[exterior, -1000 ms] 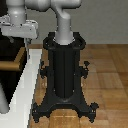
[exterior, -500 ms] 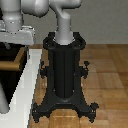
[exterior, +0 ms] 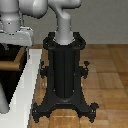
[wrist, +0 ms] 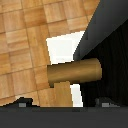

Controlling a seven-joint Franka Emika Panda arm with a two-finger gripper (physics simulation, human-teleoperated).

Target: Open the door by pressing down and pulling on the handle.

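Note:
The door (exterior: 6, 80) is a dark panel at the exterior view's left edge, set in a white frame (exterior: 27, 85). Its brass handle (exterior: 13, 63) sticks out just under my white hand (exterior: 16, 36); my fingers are hidden there. In the wrist view the handle (wrist: 75, 72) is a short brass cylinder lying crosswise, with its stub (wrist: 62, 93) running back toward the camera and the dark door (wrist: 111, 45) to one side. My gripper (wrist: 64, 103) is open, its two dark fingertips (wrist: 22, 102) showing far apart at the picture's edge. The handle lies just beyond them, not gripped.
The black ribbed robot pedestal (exterior: 65, 70) with splayed feet stands in the middle on a wooden parquet floor (exterior: 107, 70). A grey post (exterior: 3, 102) rises at the exterior view's lower left, beside the door frame.
The arm and hand have shifted only slightly above the handle. The door and handle look unmoved.

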